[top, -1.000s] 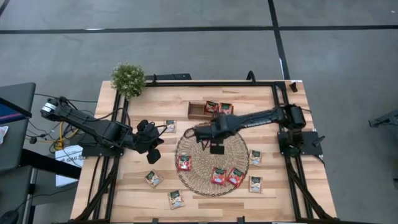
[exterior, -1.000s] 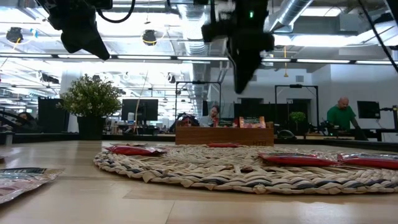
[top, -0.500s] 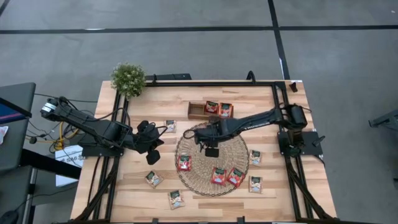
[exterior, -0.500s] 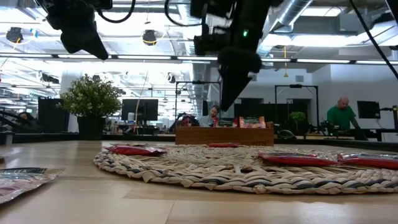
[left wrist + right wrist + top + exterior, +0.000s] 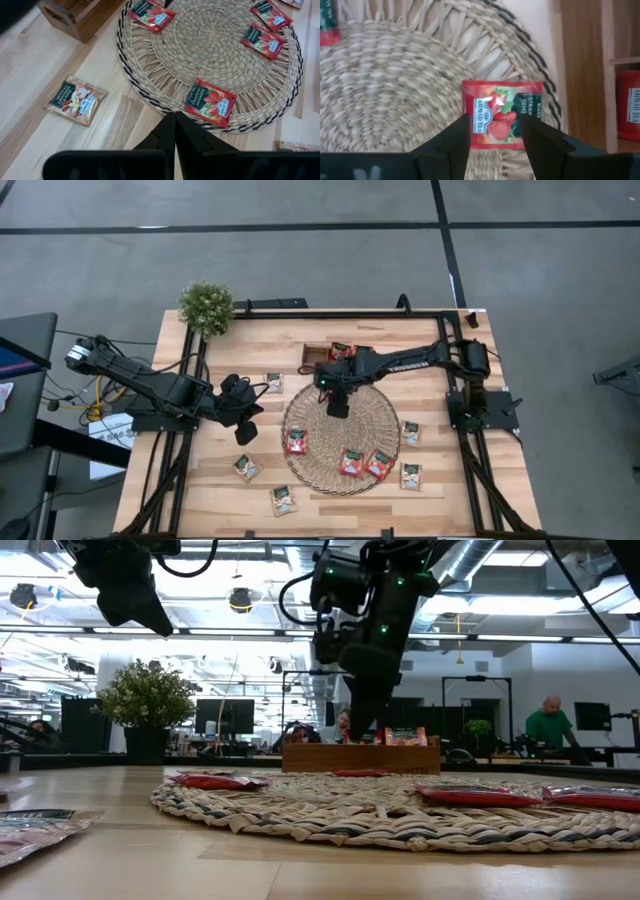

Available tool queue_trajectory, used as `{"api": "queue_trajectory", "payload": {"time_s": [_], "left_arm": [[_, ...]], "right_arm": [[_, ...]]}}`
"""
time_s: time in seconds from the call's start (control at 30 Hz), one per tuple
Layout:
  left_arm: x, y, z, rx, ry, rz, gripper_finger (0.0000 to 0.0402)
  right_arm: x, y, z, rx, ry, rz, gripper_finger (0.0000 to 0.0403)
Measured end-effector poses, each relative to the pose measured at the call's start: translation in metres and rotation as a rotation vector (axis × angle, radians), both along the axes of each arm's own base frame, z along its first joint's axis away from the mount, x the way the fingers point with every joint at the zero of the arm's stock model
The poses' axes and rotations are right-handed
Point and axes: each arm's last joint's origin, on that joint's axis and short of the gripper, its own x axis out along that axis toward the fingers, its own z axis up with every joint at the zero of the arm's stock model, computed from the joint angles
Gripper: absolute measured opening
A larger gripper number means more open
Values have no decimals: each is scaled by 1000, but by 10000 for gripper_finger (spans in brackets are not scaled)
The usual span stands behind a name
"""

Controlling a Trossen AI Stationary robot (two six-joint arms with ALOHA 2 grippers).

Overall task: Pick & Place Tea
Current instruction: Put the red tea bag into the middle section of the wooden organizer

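Right gripper (image 5: 494, 137) poised over a red square tea sachet (image 5: 501, 114) on the round woven straw mat (image 5: 395, 80)

Its fingers stand apart with the sachet lying flat beneath them, held by nothing; just beyond sits the small brown wooden tray (image 5: 582, 75) with more red sachets inside. The left gripper (image 5: 175, 131), fingers pressed together, waits off the mat's far side, another red sachet (image 5: 210, 101) just ahead of it

Red sachets (image 5: 210, 101) on woven mat (image 5: 215, 45)
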Motion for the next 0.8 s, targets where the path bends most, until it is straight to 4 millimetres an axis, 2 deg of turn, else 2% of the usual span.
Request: {"api": "queue_trajectory", "payload": {"time_s": [0.2, 0.53, 0.67, 0.73, 0.8], "left_arm": [[0, 0, 0, 0, 0, 0, 0], [0, 0, 0, 0, -1, 0, 0], [0, 0, 0, 1, 0, 0, 0], [0, 0, 0, 0, -1, 0, 0], [0, 0, 0, 0, -1, 1, 0]], "right_arm": [[0, -11, -3, 13, 14, -17, 158], [1, -15, -14, 13, 48, -8, 155], [-1, -15, -28, 19, 117, -11, 150], [6, -15, -33, 16, 84, -9, 148], [2, -15, -37, 22, 130, -9, 147]]}}
